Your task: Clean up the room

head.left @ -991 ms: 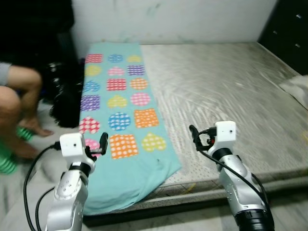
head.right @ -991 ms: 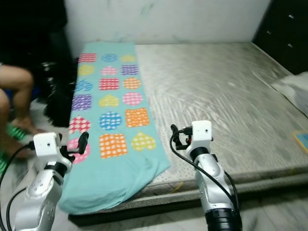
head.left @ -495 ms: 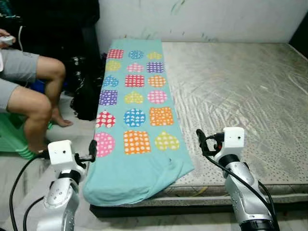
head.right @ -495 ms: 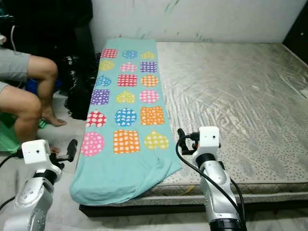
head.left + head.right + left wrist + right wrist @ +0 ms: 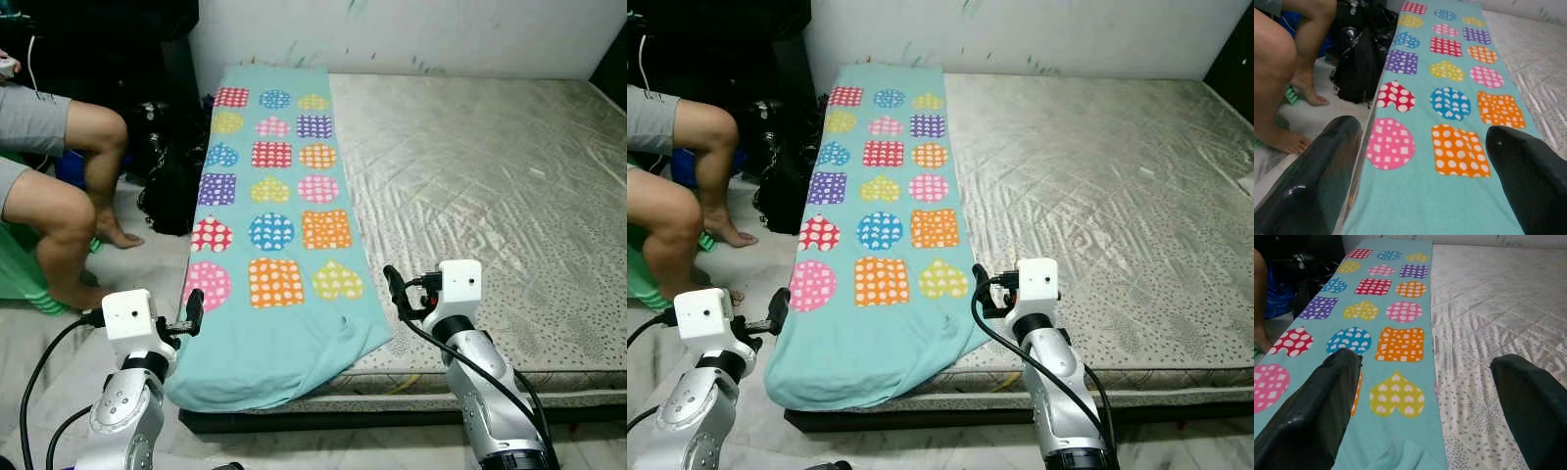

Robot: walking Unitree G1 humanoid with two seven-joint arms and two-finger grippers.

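A turquoise blanket (image 5: 284,215) printed with coloured hearts, squares and circles lies flat along the left side of a bare grey mattress (image 5: 490,186). Its near end is bunched and hangs over the mattress's front corner. My left gripper (image 5: 192,311) hovers open just off the blanket's near left edge, over the floor. In the left wrist view the left gripper (image 5: 1422,129) has nothing between its fingers. My right gripper (image 5: 395,292) is open beside the blanket's near right edge, above the mattress. Its wrist view has the right gripper (image 5: 1425,357) facing the yellow heart.
A person sits at the left on a green stool (image 5: 22,279), bare legs (image 5: 69,196) close to the bed. A black bag (image 5: 176,176) rests on the floor against the bed's left side. A white wall runs behind the mattress.
The whole picture has swung left and steadied, bringing the person's legs and the bag into fuller view. Both arms keep the same raised pose, grippers still open.
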